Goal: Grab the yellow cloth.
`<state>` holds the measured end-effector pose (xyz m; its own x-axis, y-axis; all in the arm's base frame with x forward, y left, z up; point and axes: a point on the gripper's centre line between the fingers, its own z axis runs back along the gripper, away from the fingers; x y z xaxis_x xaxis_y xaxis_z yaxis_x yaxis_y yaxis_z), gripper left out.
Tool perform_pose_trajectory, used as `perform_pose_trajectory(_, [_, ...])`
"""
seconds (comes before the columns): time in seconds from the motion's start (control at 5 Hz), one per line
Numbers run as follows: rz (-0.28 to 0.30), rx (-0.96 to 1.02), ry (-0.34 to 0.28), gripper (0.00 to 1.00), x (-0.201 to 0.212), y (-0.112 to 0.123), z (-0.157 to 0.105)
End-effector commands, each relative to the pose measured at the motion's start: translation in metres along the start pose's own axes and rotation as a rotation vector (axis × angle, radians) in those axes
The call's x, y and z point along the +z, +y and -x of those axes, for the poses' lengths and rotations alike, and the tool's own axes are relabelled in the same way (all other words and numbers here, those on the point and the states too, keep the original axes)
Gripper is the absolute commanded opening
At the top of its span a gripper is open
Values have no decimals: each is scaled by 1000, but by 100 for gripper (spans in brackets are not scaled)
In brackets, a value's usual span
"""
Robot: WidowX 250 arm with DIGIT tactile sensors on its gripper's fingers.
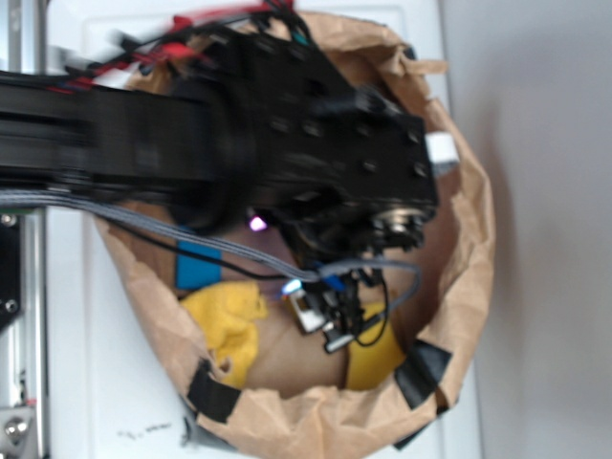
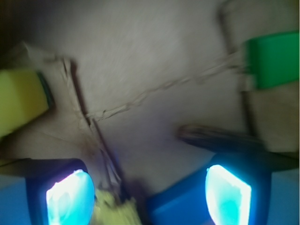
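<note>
The black WidowX arm (image 1: 287,124) reaches over a crumpled brown paper bag (image 1: 469,239) lying on the white surface (image 1: 535,143), with its gripper (image 1: 330,320) low inside the bag. The small bright-yellow fuzzy cloth (image 1: 229,320) lies on the bag floor – just left of the gripper in the exterior view, touching a blue block (image 1: 198,266). A smooth mustard-yellow sponge block (image 1: 373,359) sits just right of the gripper. In the wrist view the two glowing fingers (image 2: 70,199) stand wide apart, holding nothing – the cloth's edge shows between them, near the left one
</note>
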<state>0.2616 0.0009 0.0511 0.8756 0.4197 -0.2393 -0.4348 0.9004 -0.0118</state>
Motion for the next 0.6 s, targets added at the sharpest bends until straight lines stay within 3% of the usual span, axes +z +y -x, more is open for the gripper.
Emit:
perform_pose_trajectory(0.0, [-24,-152,52,100,-5,16,45])
perform_pose_trajectory(0.2, [2,-202,32,100,1,28,61])
perform_pose_trajectory(0.4, [113,-267,-13,100,-1,27,63])
